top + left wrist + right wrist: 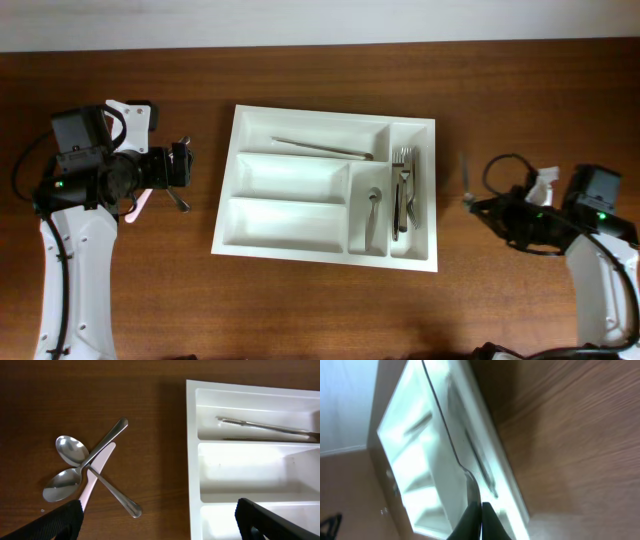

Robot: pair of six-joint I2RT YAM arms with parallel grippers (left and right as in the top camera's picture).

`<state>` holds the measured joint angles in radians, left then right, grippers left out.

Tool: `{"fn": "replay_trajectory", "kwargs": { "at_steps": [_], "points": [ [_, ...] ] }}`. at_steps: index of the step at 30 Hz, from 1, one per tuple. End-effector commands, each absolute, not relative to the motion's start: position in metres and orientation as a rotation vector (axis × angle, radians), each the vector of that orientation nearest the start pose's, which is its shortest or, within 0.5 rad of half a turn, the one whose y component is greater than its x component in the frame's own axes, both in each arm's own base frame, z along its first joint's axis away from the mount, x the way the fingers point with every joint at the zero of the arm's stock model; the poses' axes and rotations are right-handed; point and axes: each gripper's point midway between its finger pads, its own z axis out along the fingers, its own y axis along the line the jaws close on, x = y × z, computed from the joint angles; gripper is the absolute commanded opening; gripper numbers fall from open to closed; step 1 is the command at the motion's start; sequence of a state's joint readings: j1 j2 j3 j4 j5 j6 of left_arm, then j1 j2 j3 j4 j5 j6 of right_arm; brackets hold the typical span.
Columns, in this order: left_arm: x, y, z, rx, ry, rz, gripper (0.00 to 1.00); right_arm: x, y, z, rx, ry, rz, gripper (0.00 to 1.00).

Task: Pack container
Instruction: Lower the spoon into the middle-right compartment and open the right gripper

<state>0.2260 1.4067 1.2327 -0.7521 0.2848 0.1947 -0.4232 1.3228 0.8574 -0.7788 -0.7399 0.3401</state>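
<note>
The container (300,222) is a large white cutlery tray lying mid-table. Its top long compartment holds one slim metal piece (320,148). A spoon (373,212) and forks (403,188) lie in its two right compartments. My left gripper (186,173) hovers open just left of the tray, above two crossed spoons (70,450) and a pale pink-handled piece (94,476) on the wood. The open left gripper (160,527) is clear of the tray's left rim (194,460). To the right of the tray, my right gripper (468,200) is shut on a thin metal utensil (471,486).
Bare brown wood surrounds the tray. A white wall edge runs along the table's far side (320,20). Cables and a white tag (540,185) sit by the right arm.
</note>
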Motion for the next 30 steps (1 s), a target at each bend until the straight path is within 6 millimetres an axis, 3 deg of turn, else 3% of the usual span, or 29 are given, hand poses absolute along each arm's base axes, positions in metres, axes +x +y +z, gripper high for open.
{"fn": "replay_trajectory", "kwargs": {
  "at_steps": [1,5,16,24,30],
  "points": [
    [0.377,0.035,0.206,0.105,2.432,-0.177,0.99,0.289,0.025,0.129,0.688,2.532,1.045,0.04],
    [0.377,0.035,0.206,0.105,2.432,-0.177,0.99,0.292,0.053,0.129,0.675,2.575,1.067,0.04],
    [0.377,0.035,0.206,0.105,2.432,-0.177,0.99,0.309,0.093,0.125,0.691,2.593,0.968,0.04],
    [0.377,0.035,0.206,0.105,2.432,-0.177,0.99,0.301,0.111,0.114,0.671,2.654,0.826,0.04],
    [0.377,0.035,0.206,0.105,2.432,-0.177,0.99,0.3,0.114,0.107,0.618,2.667,0.683,0.04]
  ]
}}
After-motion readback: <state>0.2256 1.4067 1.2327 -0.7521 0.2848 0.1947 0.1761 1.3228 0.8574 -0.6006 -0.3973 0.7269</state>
